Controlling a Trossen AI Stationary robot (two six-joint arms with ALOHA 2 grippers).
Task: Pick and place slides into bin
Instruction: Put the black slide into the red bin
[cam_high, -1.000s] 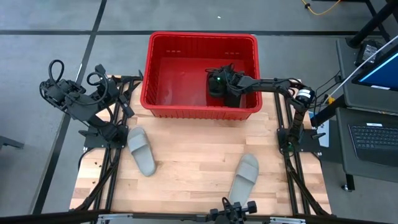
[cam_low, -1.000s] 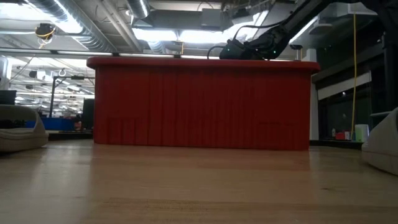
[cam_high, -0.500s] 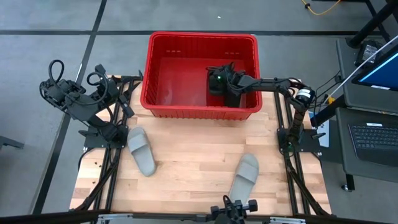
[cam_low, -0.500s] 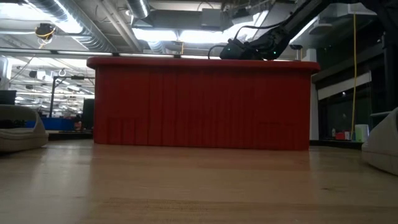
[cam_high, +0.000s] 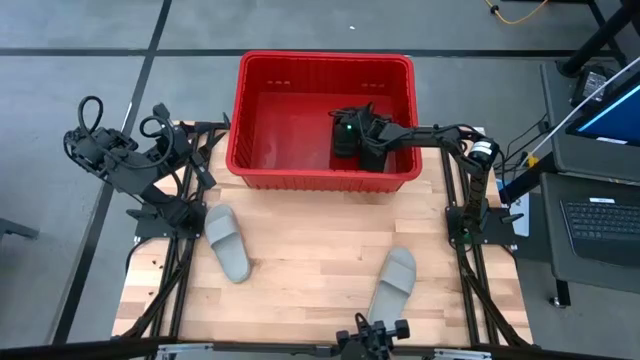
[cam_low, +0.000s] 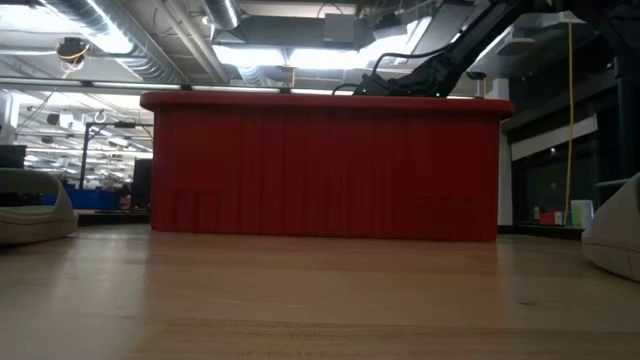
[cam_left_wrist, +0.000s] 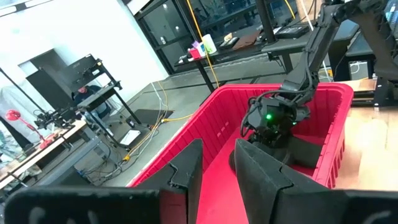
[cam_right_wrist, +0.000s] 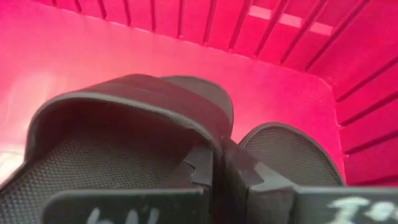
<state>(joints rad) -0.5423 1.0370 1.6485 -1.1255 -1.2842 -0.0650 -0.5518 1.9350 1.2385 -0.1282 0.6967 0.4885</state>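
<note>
**Right end effector inside the red bin with a black slide**

From above, we see the right arm stretched out over the red bin (cam_high: 322, 70), its right end effector (cam_high: 352, 138) down inside the right half of the bin. In the right wrist view, its two fingers (cam_right_wrist: 210, 168) stand pinched together on the strap of a black slide (cam_right_wrist: 124, 124), so we read the grip as narrow and clamped on that strap. A second black slide (cam_right_wrist: 292, 152) lies just beside the first, nearer the ribbed corner of the bin. In the high view the two black slides merge with the dark arm, and we cannot separate them there.

The bin stands at the far edge of the wooden desk (cam_high: 310, 250). Two light grey slides lie on the desk, well apart from each other and outside the bin: the left grey slide (cam_high: 228, 242) near the left arm's base, the right grey slide (cam_high: 393, 285) toward the near right side. In the low view we catch only an edge of each at either side of the bin.

The left arm waits folded off the desk's left edge. Its left end effector (cam_left_wrist: 214, 171) shows in its own wrist view with a narrow gap between the fingers and nothing between them, pointing toward the bin.
</note>
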